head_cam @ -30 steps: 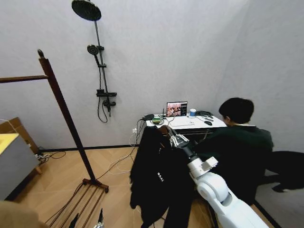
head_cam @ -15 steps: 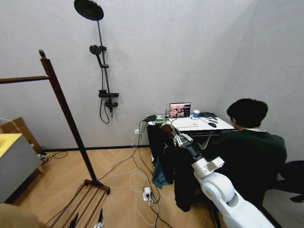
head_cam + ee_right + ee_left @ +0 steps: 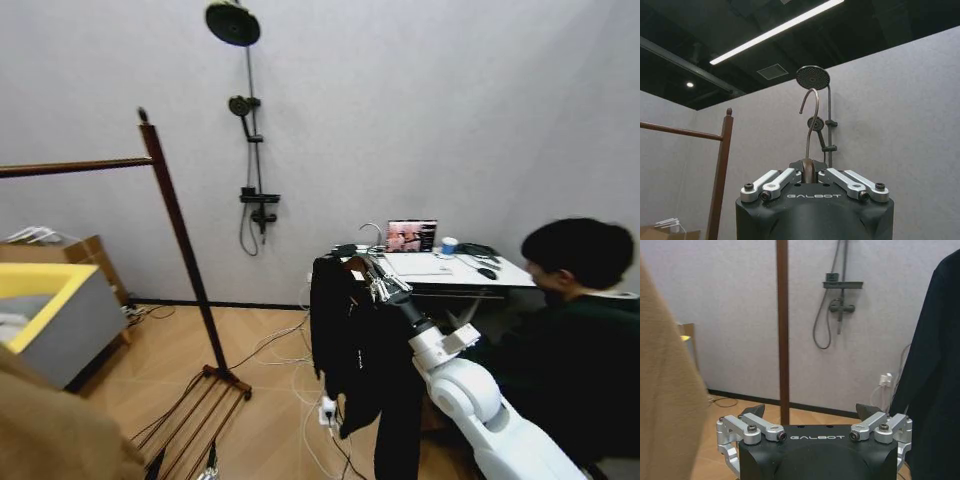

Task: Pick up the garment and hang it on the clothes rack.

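While a tan cloth (image 3: 50,430) is blurring the 8 o'clock corner of the head view, the clothes rack (image 3: 178,230), smooth reddish-brown wood with a knobbed post, is rising at 9 o'clock, its far end cut off. The left gripper (image 3: 814,416) is hanging spread and empty. At centre, the right gripper (image 3: 811,172) is pinching the hanger's brown wooden neck, and the garment (image 3: 360,350), matte black, is draping below, its hem cut off.

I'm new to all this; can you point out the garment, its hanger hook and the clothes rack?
garment (image 3: 350,340), head view, dark front panel.
hanger hook (image 3: 810,112), right wrist view, curved metal top.
clothes rack (image 3: 185,240), head view, upright post.
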